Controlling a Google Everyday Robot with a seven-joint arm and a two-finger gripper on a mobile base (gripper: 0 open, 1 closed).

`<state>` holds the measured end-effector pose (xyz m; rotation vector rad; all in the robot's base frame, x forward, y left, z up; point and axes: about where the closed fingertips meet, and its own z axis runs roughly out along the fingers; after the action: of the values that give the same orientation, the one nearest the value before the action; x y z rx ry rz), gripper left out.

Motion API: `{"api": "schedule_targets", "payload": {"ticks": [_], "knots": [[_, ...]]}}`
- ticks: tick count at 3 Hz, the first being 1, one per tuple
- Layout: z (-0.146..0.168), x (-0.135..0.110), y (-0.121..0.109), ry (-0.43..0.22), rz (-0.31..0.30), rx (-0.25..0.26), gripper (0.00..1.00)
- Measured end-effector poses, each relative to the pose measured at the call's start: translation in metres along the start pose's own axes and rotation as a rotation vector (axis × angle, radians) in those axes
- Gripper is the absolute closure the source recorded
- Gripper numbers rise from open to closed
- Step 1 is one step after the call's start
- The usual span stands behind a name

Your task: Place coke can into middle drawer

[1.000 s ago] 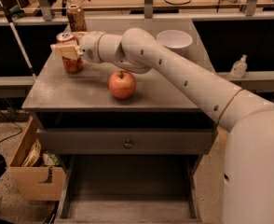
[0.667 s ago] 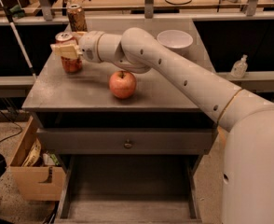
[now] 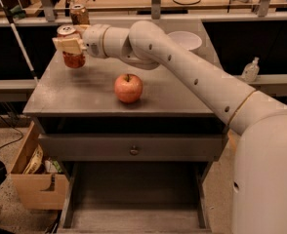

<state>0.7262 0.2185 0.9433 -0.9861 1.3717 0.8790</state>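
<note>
**Coke can lifted off the top**

Since a second ago the coke can (image 3: 74, 57) has risen a little: it now hangs just clear of the cabinet top (image 3: 85, 94), over the back left corner, with its shadow on the grey surface below it. The apple has not moved.

The white arm (image 3: 192, 77) reaches from the robot's body at the right edge, across the top, to that corner. The cabinet stands below it. Its drawer (image 3: 133, 194) is pulled out at the bottom of the view, showing a bare grey floor and low side walls. Above the drawer is a closed front panel (image 3: 94, 147) with a round knob (image 3: 133, 150). A cardboard box (image 3: 33, 189) sits on the floor just left of the cabinet.

On the top, a white bowl (image 3: 185, 39) stands at the back right, partly behind the arm. The apple (image 3: 129, 87) sits near the front middle, well apart from the coke can. The gripper (image 3: 69, 45) is clenched sideways on the coke can, which is upright. A brown can (image 3: 79, 14) stands just behind it.
</note>
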Motion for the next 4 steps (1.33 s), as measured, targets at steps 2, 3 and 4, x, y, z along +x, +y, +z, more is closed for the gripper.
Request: {"api": "schedule_targets", "payload": {"ticks": [2,3,4], "knots": [[-0.093,-0.086,-0.011,-0.023,-0.093,0.069,1.0],[-0.157,-0.097,0.015,0.01,-0.115,0.118,1.0],[-0.206,-0.091,0.065,0.066,-0.102,0.15,1.0]]}}
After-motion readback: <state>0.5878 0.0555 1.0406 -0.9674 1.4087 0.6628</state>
